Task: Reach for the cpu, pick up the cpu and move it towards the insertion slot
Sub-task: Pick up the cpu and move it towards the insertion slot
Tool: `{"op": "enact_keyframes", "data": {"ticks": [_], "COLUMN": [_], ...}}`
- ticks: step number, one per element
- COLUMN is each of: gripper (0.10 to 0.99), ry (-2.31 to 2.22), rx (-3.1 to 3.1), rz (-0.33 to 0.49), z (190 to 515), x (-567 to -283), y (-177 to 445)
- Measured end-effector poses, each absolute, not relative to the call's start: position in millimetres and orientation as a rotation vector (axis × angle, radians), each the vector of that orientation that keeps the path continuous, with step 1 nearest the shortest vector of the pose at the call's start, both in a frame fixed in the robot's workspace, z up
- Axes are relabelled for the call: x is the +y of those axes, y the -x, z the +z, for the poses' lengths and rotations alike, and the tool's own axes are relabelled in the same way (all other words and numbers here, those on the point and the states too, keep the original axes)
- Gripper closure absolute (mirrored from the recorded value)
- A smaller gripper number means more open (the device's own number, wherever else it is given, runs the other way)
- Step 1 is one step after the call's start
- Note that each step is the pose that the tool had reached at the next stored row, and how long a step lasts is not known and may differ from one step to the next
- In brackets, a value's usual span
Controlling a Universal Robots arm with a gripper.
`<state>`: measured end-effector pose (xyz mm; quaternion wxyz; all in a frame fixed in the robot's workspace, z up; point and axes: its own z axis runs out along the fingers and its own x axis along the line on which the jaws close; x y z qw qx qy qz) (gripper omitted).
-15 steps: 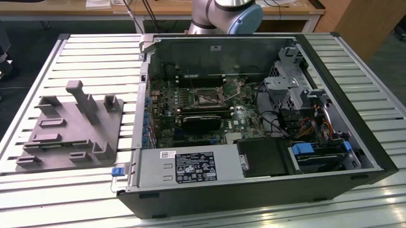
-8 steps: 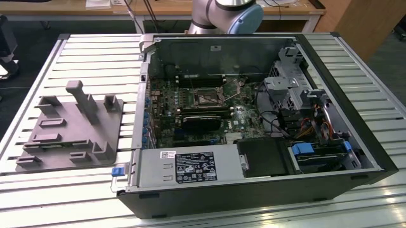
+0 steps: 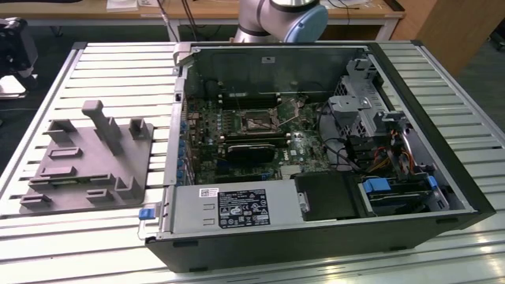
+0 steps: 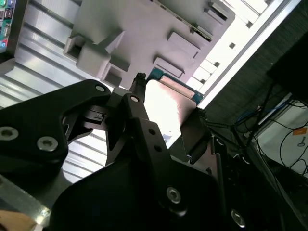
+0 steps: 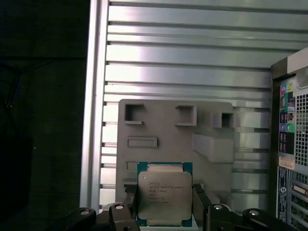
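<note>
While the first wrist view shows the gripper [image 5: 165,201] pinching the cpu [image 5: 165,192] over the grey fixture block [image 5: 168,127], the exterior view shows the insertion slot [image 3: 256,123] in the case [image 3: 276,248] beside that block.

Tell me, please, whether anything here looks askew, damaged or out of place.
Nothing stands out. The cpu sits square in the gripper, over the grey fixture in the first wrist view, and the insertion slot in the open case looks unobstructed in the exterior view.

cpu [image 5: 164,193] in pincer [image 5: 164,201], fixture [image 3: 87,160] beside computer case [image 3: 316,245], insertion slot [image 3: 256,123] inside case
</note>
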<state>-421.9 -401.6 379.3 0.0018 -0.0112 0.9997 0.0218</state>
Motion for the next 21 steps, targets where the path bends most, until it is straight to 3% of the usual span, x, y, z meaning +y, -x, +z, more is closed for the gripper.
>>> {"op": "enact_keyframes", "data": {"ticks": [21], "gripper": [0.545], "ry": [0.035], "rx": [3.147], "rz": [0.069], "z": [379], "x": [-402], "y": [360]}}
